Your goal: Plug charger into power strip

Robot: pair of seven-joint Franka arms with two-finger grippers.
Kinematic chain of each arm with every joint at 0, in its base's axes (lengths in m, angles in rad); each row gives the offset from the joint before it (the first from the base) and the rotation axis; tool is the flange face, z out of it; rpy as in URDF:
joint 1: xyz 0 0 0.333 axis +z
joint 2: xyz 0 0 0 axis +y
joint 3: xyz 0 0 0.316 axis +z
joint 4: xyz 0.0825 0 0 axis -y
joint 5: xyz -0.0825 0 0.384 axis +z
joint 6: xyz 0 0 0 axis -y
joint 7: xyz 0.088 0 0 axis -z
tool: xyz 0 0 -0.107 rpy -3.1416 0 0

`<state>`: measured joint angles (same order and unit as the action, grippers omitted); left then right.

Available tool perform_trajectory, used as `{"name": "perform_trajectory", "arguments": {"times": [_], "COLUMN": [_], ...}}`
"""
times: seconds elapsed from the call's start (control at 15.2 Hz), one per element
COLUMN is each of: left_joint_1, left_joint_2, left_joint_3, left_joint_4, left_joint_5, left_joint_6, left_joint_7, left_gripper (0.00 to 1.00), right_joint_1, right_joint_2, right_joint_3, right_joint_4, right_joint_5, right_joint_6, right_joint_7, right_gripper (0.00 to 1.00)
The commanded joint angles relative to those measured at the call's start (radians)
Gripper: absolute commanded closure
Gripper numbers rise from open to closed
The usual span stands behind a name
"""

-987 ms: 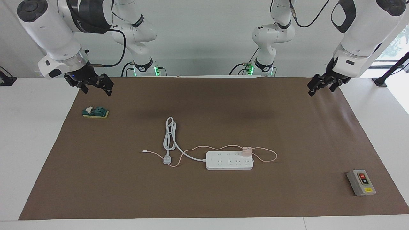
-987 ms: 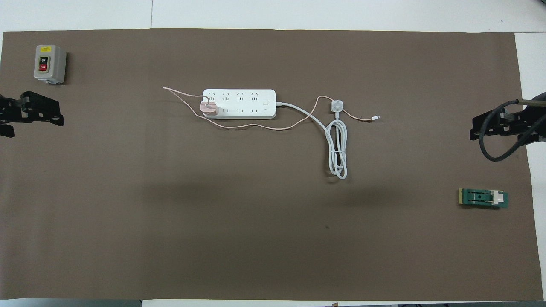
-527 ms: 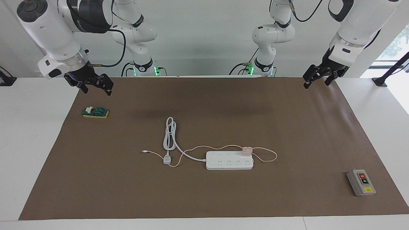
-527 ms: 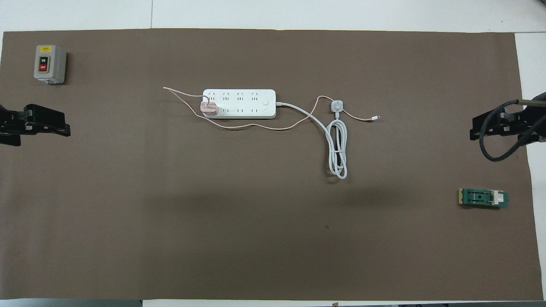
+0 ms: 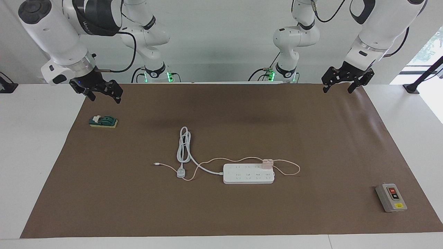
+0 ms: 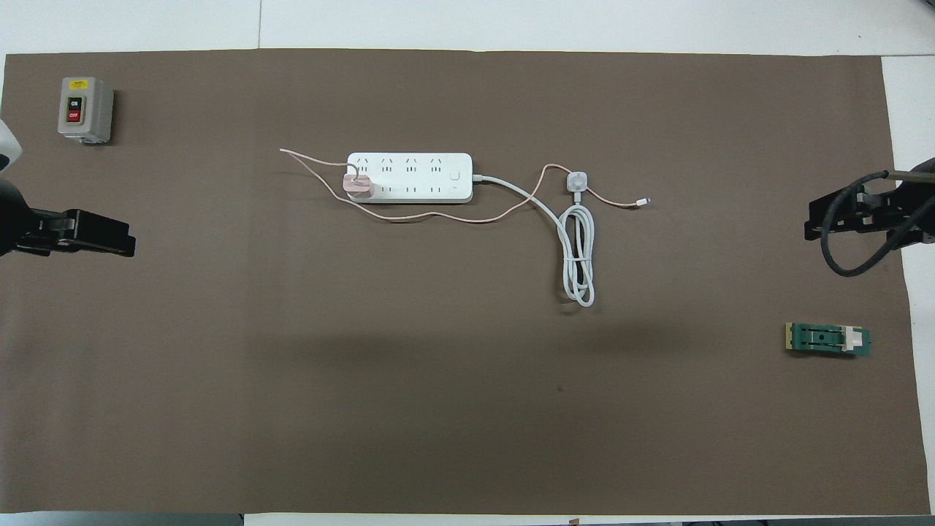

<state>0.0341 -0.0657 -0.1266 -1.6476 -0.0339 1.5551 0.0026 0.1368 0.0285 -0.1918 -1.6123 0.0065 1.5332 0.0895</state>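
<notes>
The white power strip (image 5: 248, 174) (image 6: 416, 177) lies flat in the middle of the brown mat. The pale-pink charger (image 5: 267, 163) (image 6: 358, 185) stands on the strip's end toward the left arm, in the outlet row nearer the robots. Whether its prongs are seated I cannot tell. Its thin pink cable (image 6: 438, 217) loops past that end and trails along the strip. My left gripper (image 5: 337, 89) (image 6: 120, 243) hangs open and empty over the mat's edge at the left arm's end. My right gripper (image 5: 105, 97) (image 6: 822, 223) waits open and empty over the mat's edge at the right arm's end.
The strip's thick grey-white cord (image 6: 579, 256) lies coiled beside it, ending in a plug (image 6: 578, 181). A grey box with red and black buttons (image 5: 391, 197) (image 6: 85, 109) stands at the left arm's end. A small green block (image 5: 103, 121) (image 6: 827, 340) lies under the right gripper's side.
The left gripper has risen, turned and drifted inward over the mat, toward the robots' edge. The right arm, charger and strip have not moved.
</notes>
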Motion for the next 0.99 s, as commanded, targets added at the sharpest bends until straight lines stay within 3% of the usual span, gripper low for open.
{"name": "perform_trajectory", "arguments": {"times": [0.0,0.92], "left_joint_1": [-0.013,-0.014], "left_joint_2": [-0.029,-0.028], "left_joint_3": [0.012,0.013], "left_joint_4": [-0.032,-0.021], "left_joint_5": [-0.003,0.025], "left_joint_6": [0.002,-0.036], "left_joint_7": [0.013,-0.053], "left_gripper": [0.00,0.00], "right_joint_1": [-0.014,-0.014], "right_joint_2": [-0.013,-0.013], "right_joint_3": [0.009,0.009], "right_joint_4": [-0.006,-0.006], "right_joint_5": [0.006,0.006], "right_joint_6": [-0.012,-0.012], "right_joint_7": [-0.016,-0.016], "right_gripper": [0.00,0.00]}}
